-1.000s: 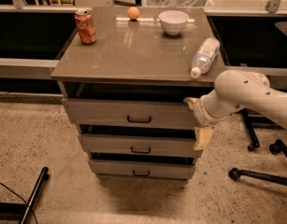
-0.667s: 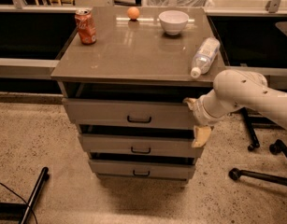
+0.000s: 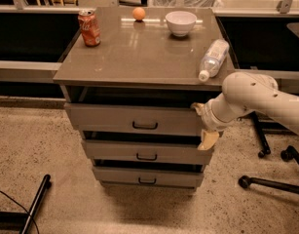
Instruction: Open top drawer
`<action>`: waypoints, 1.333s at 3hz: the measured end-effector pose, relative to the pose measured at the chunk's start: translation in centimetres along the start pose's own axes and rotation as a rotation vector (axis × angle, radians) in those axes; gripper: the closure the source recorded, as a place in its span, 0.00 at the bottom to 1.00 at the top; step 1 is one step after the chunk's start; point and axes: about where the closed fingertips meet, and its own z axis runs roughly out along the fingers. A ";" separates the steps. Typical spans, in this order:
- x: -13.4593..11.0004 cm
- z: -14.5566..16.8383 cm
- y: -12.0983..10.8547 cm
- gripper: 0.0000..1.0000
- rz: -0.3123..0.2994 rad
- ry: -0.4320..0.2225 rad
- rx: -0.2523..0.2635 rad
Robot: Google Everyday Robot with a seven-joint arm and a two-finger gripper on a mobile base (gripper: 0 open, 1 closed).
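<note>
Camera view: a grey-brown three-drawer cabinet (image 3: 139,52) stands on a speckled floor. Its flat top carries a red drinks can (image 3: 89,28), a small orange ball-shaped fruit (image 3: 139,13), a white bowl (image 3: 180,22) and a clear plastic bottle lying on its side (image 3: 213,59) near the right edge. The top drawer (image 3: 105,118), the widest and tallest front, sits directly under the cabinet top, with its small dark bar handle (image 3: 144,126) centred on the panel. A dark gap shows above the front, so the drawer appears to be drawn out a short way only. The two narrower drawer fronts (image 3: 115,151) (image 3: 120,175) below look shut. The white robot arm (image 3: 256,99) reaches in from the right. Its gripper (image 3: 203,126) is at the right end of the top drawer front, away from the handle, touching or just beside the panel edge. Whether it is open or closed, or holding anything, cannot be told. Compared with one second ago, the drawer front and gripper occupy the same positions. No measurable opening has occurred, so most of the pull remains to be done.
</note>
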 end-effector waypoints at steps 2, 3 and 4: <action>0.0 -0.6 0.1 0.17 -0.006 -0.004 0.002; 0.0 -0.6 0.1 0.00 -0.006 -0.004 0.002; 0.0 -0.6 0.1 0.00 -0.006 -0.003 0.002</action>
